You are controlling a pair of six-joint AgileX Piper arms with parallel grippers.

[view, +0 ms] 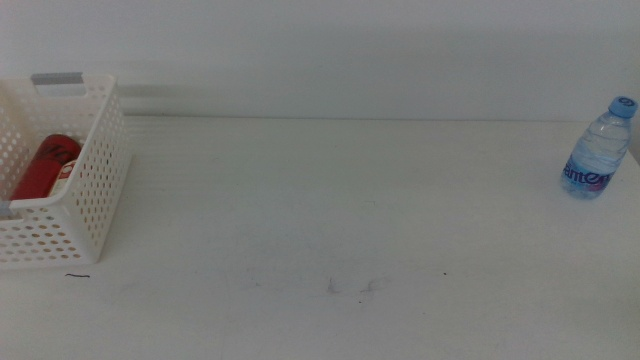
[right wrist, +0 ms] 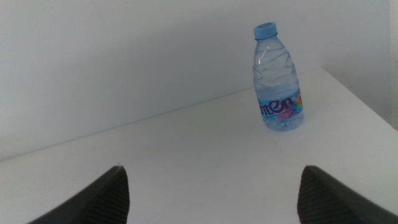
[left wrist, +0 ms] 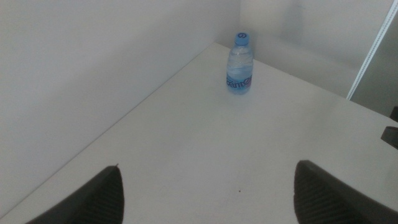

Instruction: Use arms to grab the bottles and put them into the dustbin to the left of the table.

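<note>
A small clear water bottle (view: 598, 150) with a blue cap stands upright at the far right of the white table (view: 340, 220). It also shows far off in the left wrist view (left wrist: 239, 63) and closer in the right wrist view (right wrist: 277, 79). The white perforated dustbin (view: 95, 190) stands at the left edge of the table, and a red can (view: 44, 167) lies inside it. Neither arm shows in the middle view. My left gripper (left wrist: 208, 193) and my right gripper (right wrist: 211, 193) are both open, with nothing between their jaws, well short of the bottle.
A pale wall (view: 320, 50) runs along the back of the table. Faint dark scuffs (view: 350, 286) mark the tabletop near the front. A dark object (left wrist: 390, 135) shows at the edge of the left wrist view.
</note>
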